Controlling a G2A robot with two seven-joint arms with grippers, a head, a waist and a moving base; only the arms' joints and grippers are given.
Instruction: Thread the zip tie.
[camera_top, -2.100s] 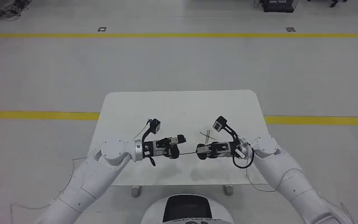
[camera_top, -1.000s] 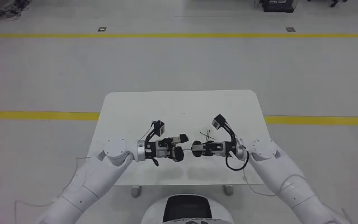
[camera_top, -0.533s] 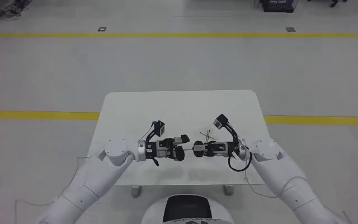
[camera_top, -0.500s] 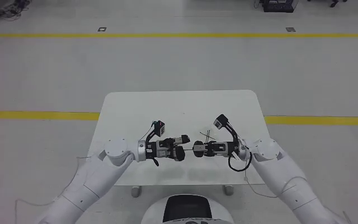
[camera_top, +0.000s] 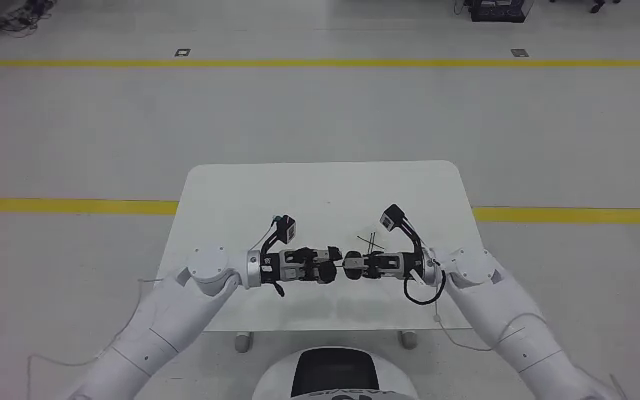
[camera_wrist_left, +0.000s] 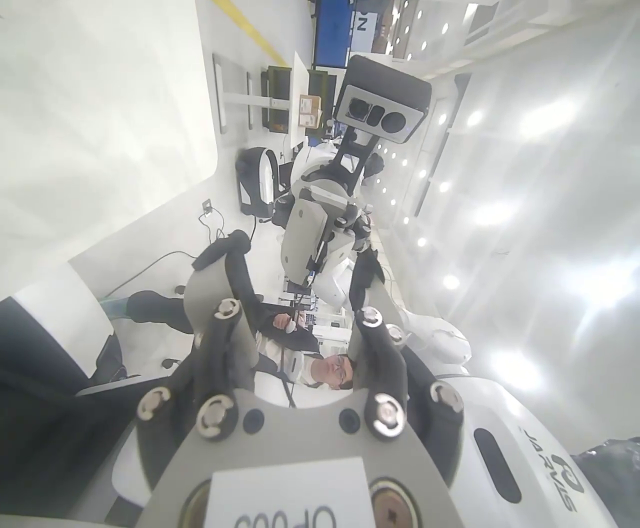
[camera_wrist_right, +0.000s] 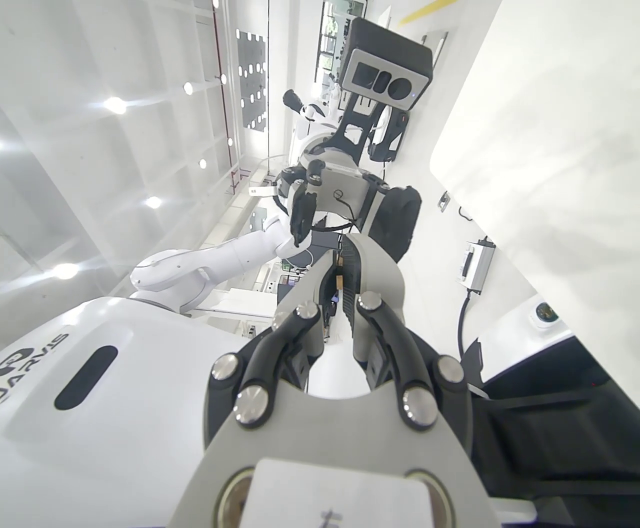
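Top view, looking down: a thin black zip tie (camera_top: 341, 266) hangs over the near half of a white bench (camera_top: 320, 185), spanning the small gap between the robot's two hands. The right hand (camera_top: 351, 265) grips it. In the right wrist view, that hand's two fingers (camera_wrist_right: 365, 270) are narrow, almost touching, with a slim dark strip pinched between them. The left hand (camera_top: 329, 268) faces the right one tip to tip, very close. In the left wrist view, its black-tipped fingers (camera_wrist_left: 235, 260) stand wide apart. I cannot tell whether the tie's free end lies inside that open gap. Both forearms lie roughly level, coming in from either side toward the middle of the bench. Just beyond the right hand, a few loose zip ties (camera_top: 371, 241) lie crossed on the bench top. A yellow floor line (camera_top: 90, 205) runs across the floor on both sides of the bench.
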